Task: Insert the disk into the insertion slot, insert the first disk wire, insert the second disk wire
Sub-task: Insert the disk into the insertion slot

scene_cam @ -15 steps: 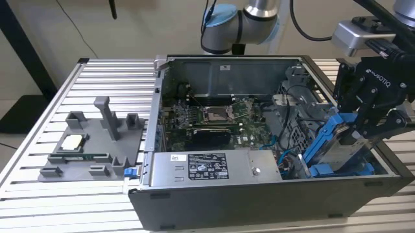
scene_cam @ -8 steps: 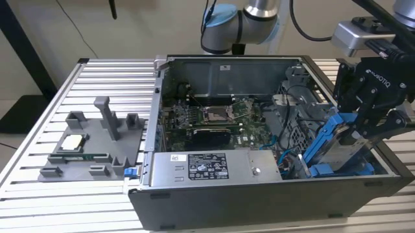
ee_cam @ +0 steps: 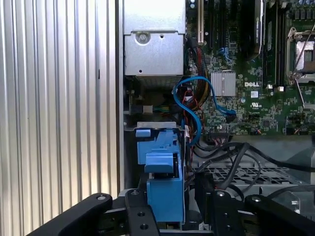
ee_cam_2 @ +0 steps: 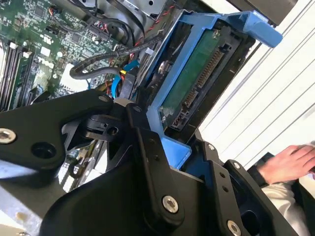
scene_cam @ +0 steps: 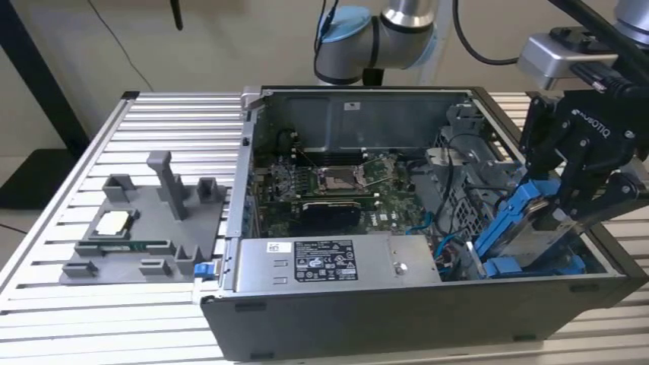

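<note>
One open dark grey computer case (scene_cam: 406, 319) on the slatted aluminium table (scene_cam: 61, 304) holds a green motherboard (scene_cam: 335, 179) at its centre and a silver power-supply box (scene_cam: 335, 262) at six o'clock in the exterior view. At its three o'clock the black gripper (scene_cam: 568, 217) has its fingers clamped on the disk (scene_cam: 522, 213), a grey hard drive in a bright blue plastic carrier frame, tilted with its lower end inside the case.
</note>
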Available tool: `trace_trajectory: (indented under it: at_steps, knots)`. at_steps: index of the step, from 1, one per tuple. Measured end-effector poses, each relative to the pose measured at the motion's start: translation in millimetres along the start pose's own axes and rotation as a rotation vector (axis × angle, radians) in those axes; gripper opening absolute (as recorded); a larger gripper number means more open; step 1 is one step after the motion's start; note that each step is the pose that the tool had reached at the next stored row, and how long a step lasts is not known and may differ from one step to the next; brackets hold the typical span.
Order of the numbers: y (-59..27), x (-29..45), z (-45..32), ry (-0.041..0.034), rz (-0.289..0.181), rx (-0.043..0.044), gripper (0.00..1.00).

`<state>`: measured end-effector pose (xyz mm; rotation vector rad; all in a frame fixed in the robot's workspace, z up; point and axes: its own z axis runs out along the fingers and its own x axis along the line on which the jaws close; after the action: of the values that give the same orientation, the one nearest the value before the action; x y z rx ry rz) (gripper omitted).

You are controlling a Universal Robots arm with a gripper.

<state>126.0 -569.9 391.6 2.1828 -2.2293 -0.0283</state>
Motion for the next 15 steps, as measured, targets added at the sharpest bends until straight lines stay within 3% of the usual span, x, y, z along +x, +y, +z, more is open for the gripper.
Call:
trace_trajectory:
  at_steps: [2,3,7,13,15]
  knots:
    - [0.8,-0.9,-0.2,-0.0032,0.004,-0.0001,0.49]
    - [1.3,-1.0,-0.2,-0.0117,0.007,-0.0003,0.49]
    - [3.5,-1.1,-0.1,-0.0597,0.014,-0.0013,0.49]
    - [3.7,-3.2,-0.2,-0.0616,0.015,-0.0012,0.49]
    - [4.6,-4.8,-0.2,-0.0625,0.015,0.0029,0.49]
